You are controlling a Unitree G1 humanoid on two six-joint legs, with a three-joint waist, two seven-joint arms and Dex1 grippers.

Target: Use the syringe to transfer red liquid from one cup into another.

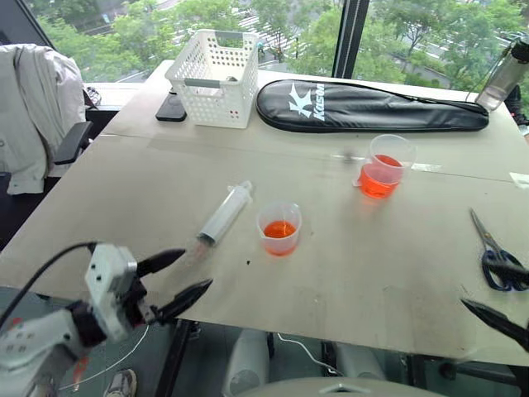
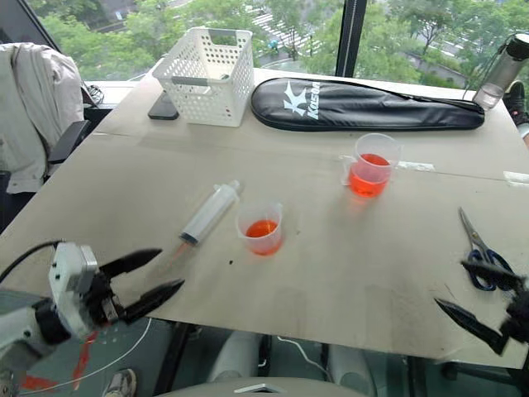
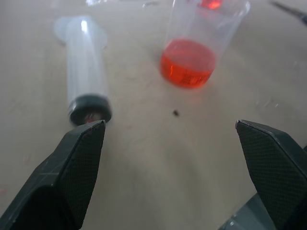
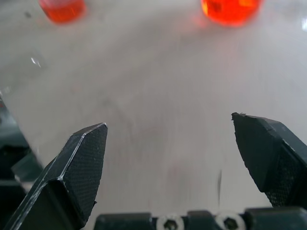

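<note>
Both grippers, left (image 1: 173,277) and right (image 2: 475,299), hang spread and empty. Left one should probably pinch the syringe (image 1: 225,212) mid-barrel, clear of the cup (image 1: 279,228).

The left gripper (image 3: 170,139) is spread wide over the bench (image 3: 144,158), holding nothing. Just past one fingertip lies the syringe (image 3: 86,76), dark seal nearest. Farther ahead stands the shorter cup (image 3: 201,33) with red liquid (image 3: 187,62).
</note>
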